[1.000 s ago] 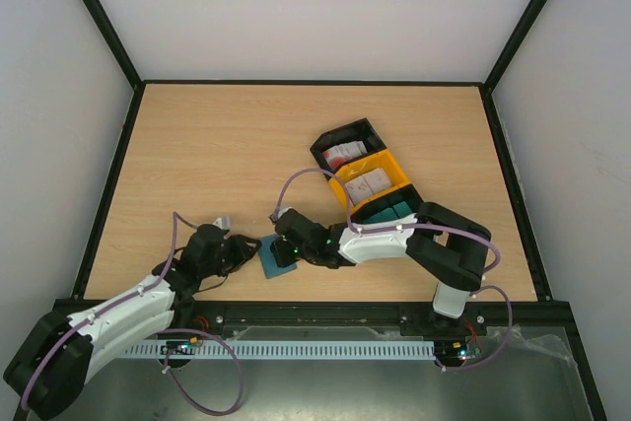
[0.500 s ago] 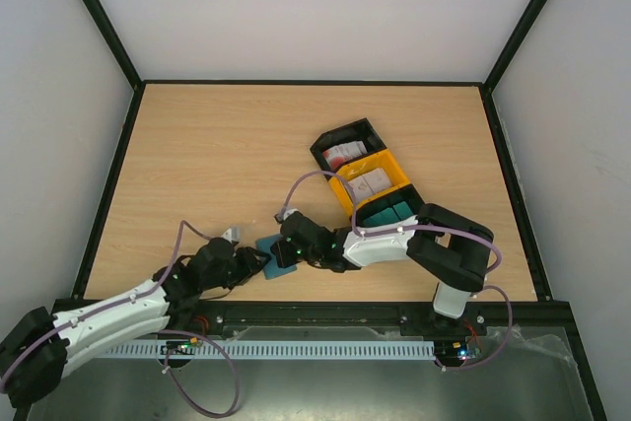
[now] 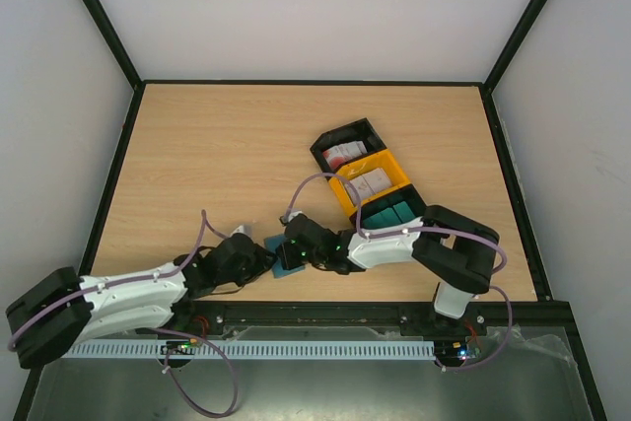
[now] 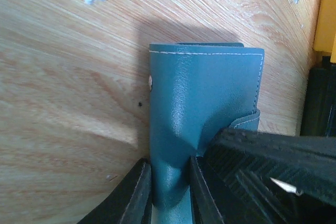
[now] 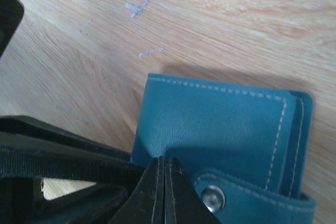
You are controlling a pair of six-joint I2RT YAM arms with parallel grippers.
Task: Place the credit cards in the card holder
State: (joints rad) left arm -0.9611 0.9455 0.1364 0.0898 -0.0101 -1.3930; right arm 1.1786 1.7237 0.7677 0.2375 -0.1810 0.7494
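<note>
The bench (image 3: pixel 217 155) carries a tray (image 3: pixel 399 170) of three bins at about 3 o'clock of its middle. The folded wallet (image 3: pixel 276 245) lies flat and snapped shut at about 6 o'clock, close to the near edge. The cards (image 3: pixel 343 155) wait in the black and yellow bins, toward 1 o'clock from the wallet and well apart from it. The step in hand looks like opening the wallet. The left tool (image 4: pixel 168 162) comes in from 9 o'clock and pinches the wallet's left edge between its fingers, so the leather creases. The right tool (image 5: pixel 161 160) is closed on nothing, its tips pressing down on the cover just beside the snap (image 5: pixel 211 198). To do this well, the left grip should probably take only the top flap, since lifting both layers would raise the whole wallet. The right tips should hold the lower half down while the snap is worked free.
</note>
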